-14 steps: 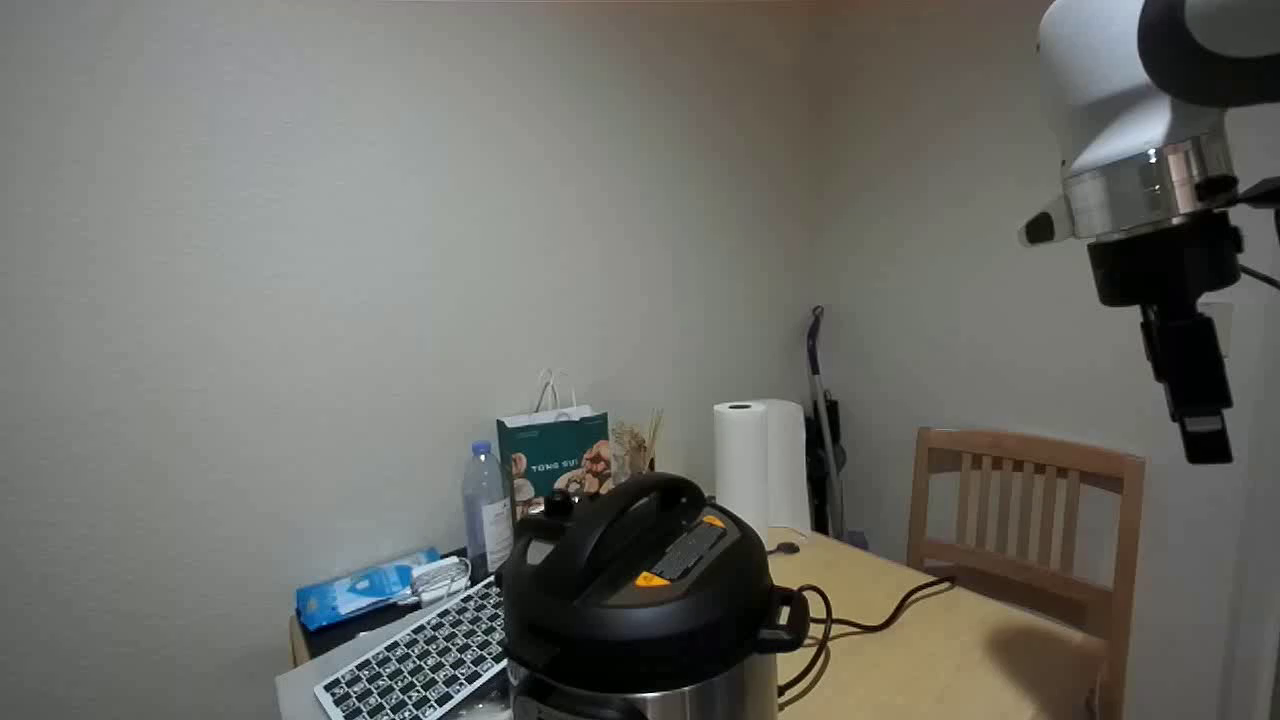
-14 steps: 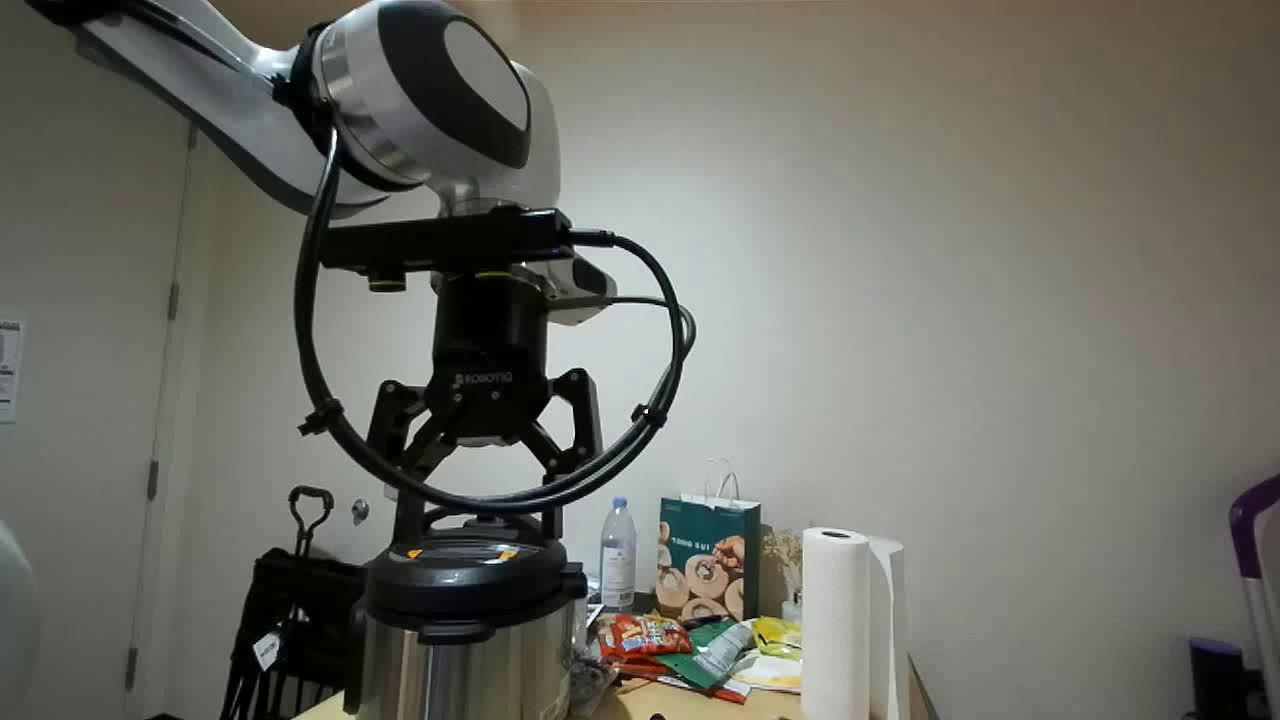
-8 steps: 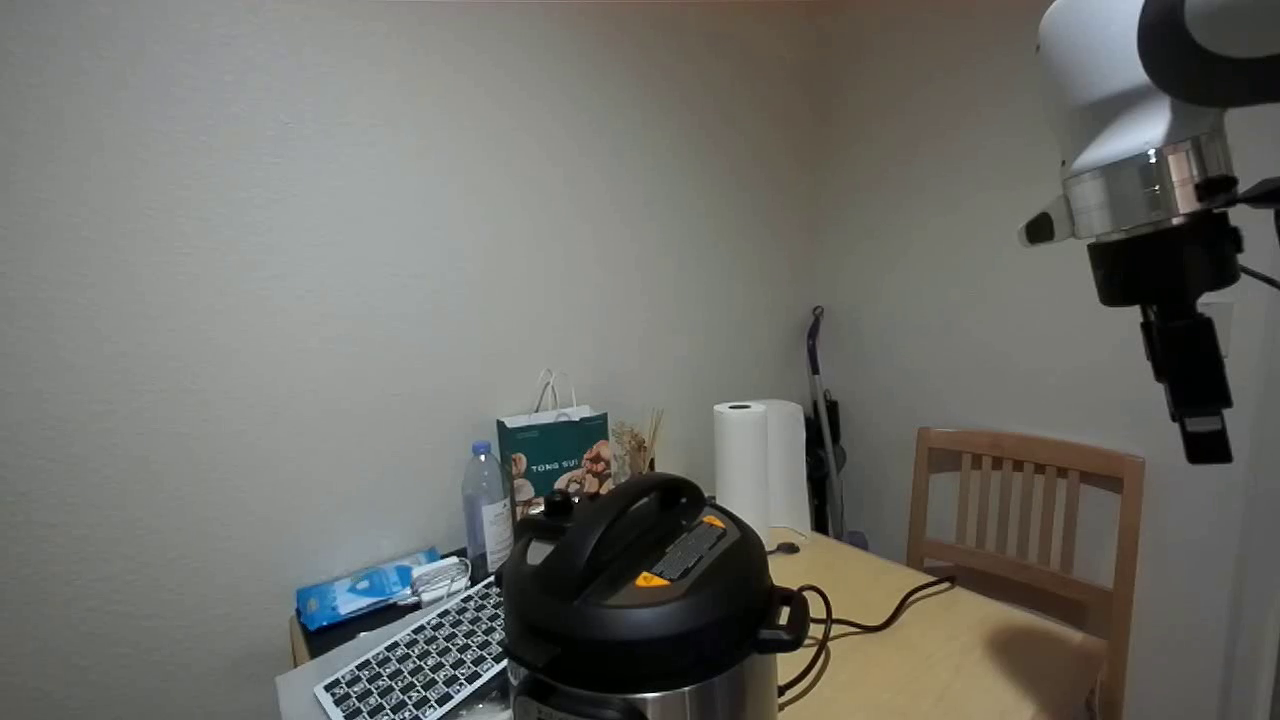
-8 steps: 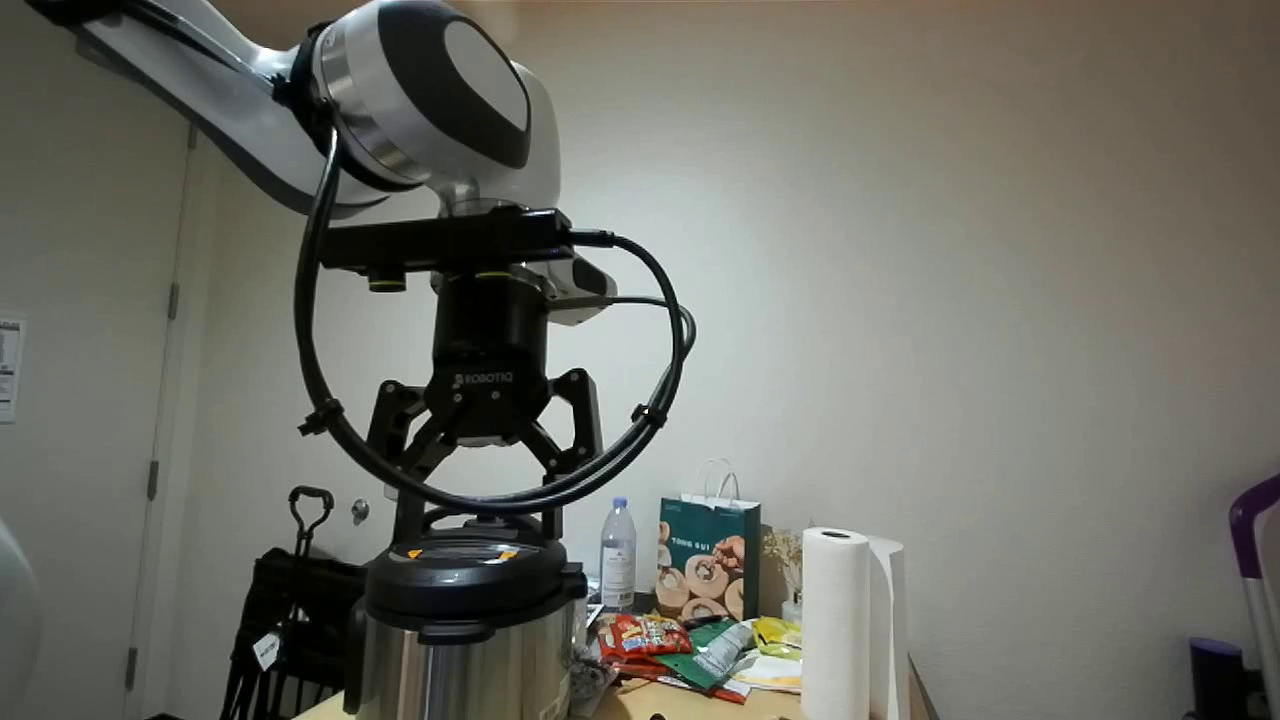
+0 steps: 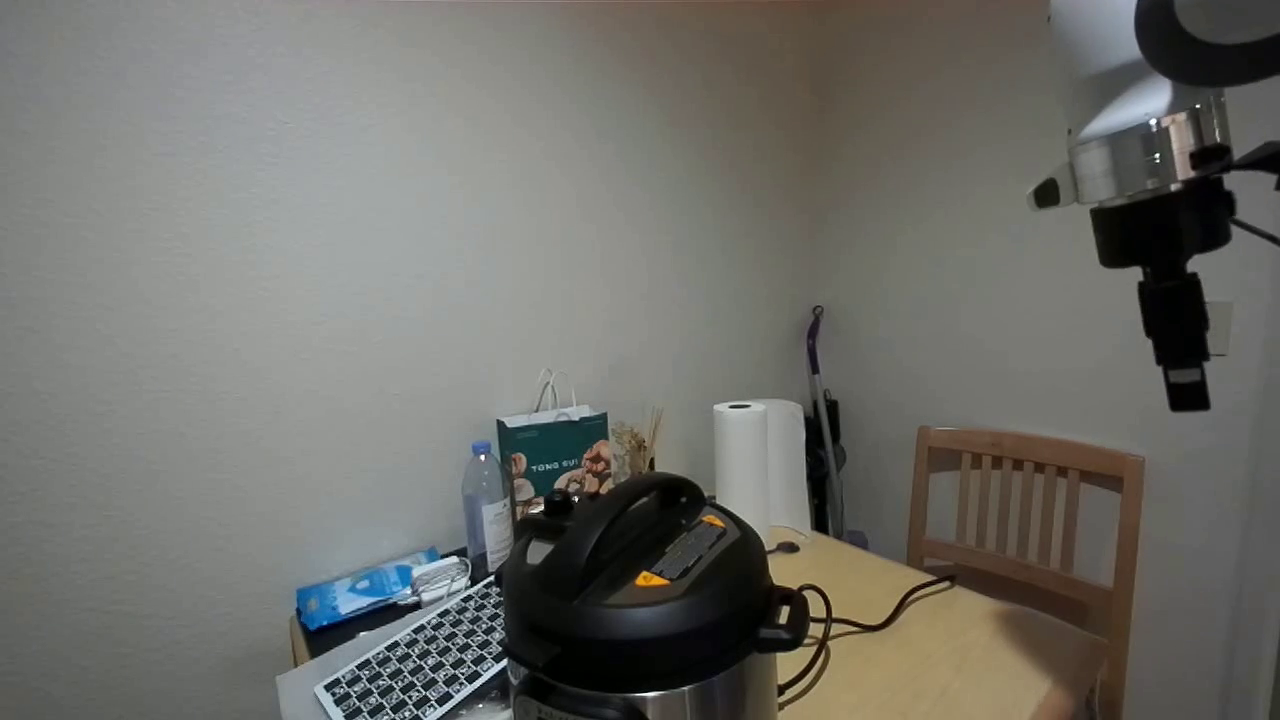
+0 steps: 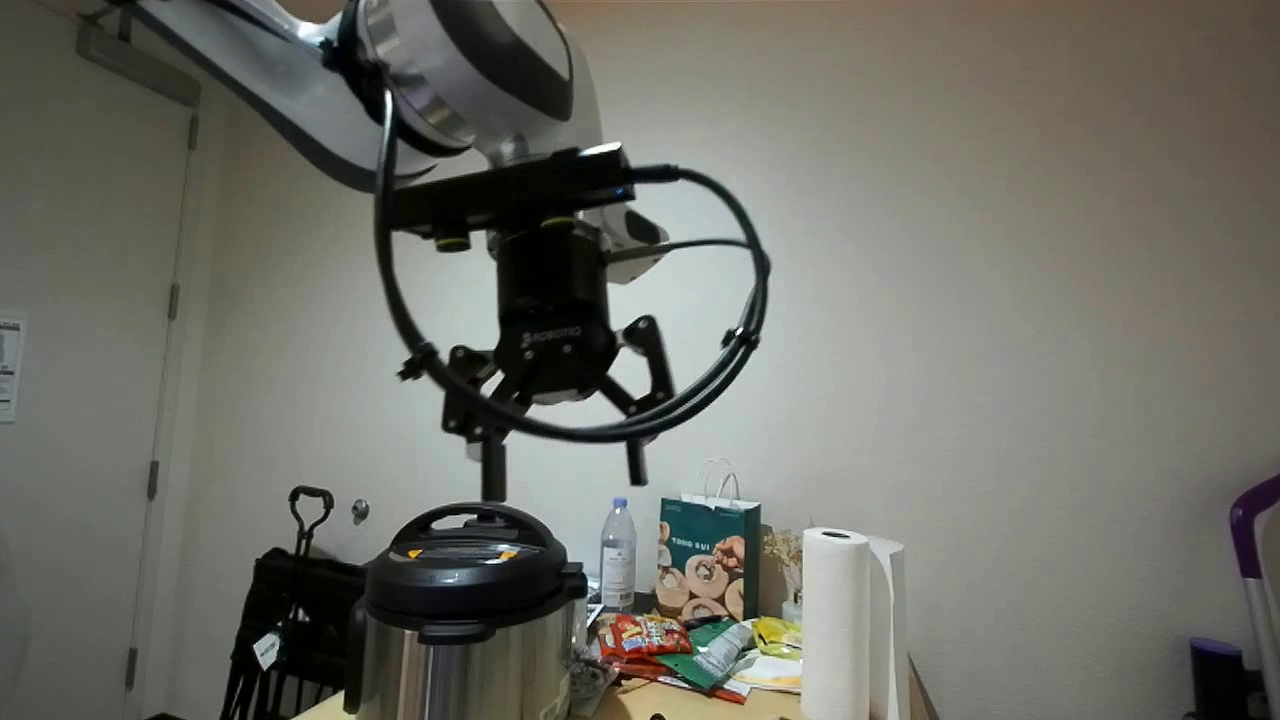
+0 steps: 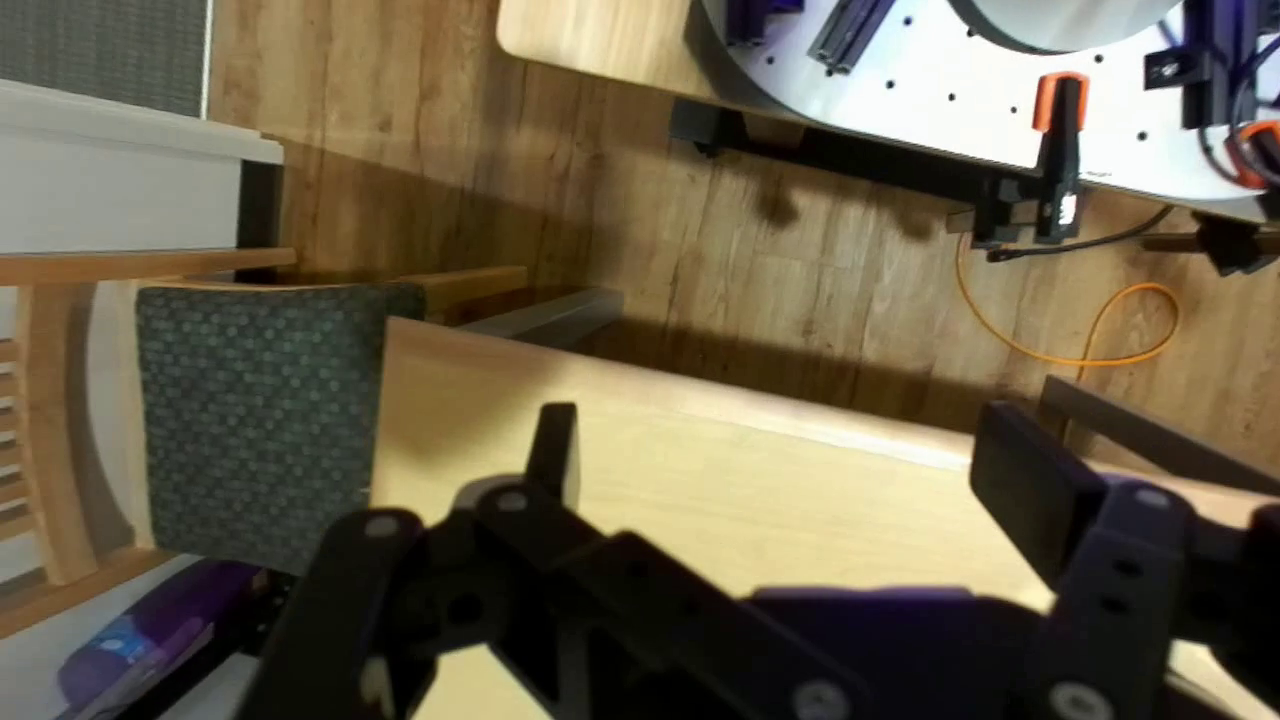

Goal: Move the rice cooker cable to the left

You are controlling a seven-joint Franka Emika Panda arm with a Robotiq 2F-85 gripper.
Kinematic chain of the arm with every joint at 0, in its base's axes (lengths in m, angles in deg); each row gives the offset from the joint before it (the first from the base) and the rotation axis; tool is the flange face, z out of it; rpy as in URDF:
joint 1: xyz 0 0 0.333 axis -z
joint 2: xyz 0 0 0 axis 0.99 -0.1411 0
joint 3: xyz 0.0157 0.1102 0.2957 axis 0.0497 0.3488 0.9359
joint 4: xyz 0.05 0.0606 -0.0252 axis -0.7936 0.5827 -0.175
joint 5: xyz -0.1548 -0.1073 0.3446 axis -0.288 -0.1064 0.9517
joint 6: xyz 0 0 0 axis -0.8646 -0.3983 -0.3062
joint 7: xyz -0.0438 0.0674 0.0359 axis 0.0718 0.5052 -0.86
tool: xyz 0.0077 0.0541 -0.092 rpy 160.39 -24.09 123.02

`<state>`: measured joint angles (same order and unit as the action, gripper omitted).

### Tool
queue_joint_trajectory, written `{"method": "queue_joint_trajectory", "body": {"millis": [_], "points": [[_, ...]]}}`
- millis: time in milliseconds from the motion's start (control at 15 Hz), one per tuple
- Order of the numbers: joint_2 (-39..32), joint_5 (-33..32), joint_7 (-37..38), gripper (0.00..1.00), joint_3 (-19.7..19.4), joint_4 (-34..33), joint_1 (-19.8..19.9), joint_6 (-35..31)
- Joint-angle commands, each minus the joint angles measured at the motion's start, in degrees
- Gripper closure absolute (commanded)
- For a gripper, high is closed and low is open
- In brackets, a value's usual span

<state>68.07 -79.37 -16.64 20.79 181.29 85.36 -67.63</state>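
Observation:
The rice cooker (image 5: 640, 615) stands on the table with its black lid on; it also shows in an exterior view (image 6: 468, 590). Its thin black cable (image 5: 878, 628) loops beside the cooker and runs over the table toward the chair side. The cable does not show in the wrist view. My gripper (image 6: 565, 482) is open and empty, with its fingers wide apart, high above the table. It is well away from the cable in an exterior view (image 5: 1188, 395). In the wrist view the gripper (image 7: 780, 440) has only bare table between its fingers.
A wooden chair (image 5: 1030, 500) stands at the table's end. A paper towel roll (image 5: 742, 465), a green bag (image 5: 555, 455), a bottle (image 5: 487, 510) and a keyboard-patterned sheet (image 5: 425, 655) stand or lie round the cooker. Snack packets (image 6: 700, 650) lie behind it. The table (image 7: 700, 470) ends at a long edge.
My arm and open gripper have moved up, and in an exterior view also to the right, away from in front of the cooker's handle. The cooker and cable have not moved.

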Motion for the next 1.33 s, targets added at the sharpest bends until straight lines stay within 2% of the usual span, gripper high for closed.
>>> {"method": "queue_joint_trajectory", "body": {"millis": [0,133,200,400,667,800,1067,1267], "points": [[-9.6,-3.9,-1.1,0.00,-4.1,-10.0,1.9,-2.3],[-13.7,-4.5,-1.7,0.00,-6.6,-14.6,2.6,-3.6],[-7.7,-3.1,-0.5,0.00,-4.8,-9.7,2.3,-2.8],[-12.7,-3.0,-0.9,0.00,-6.3,-14.0,3.0,-3.2],[-13.7,-3.0,-0.9,0.00,-6.1,-14.4,3.0,-3.2],[-17.4,-3.4,1.6,0.00,-7.1,-15.5,3.8,-6.9],[-25.2,-3.2,0.4,0.00,-10.3,-16.4,6.1,-15.3],[-31.6,-1.2,0.4,0.00,-12.1,-17.7,7.8,-19.0]]}}
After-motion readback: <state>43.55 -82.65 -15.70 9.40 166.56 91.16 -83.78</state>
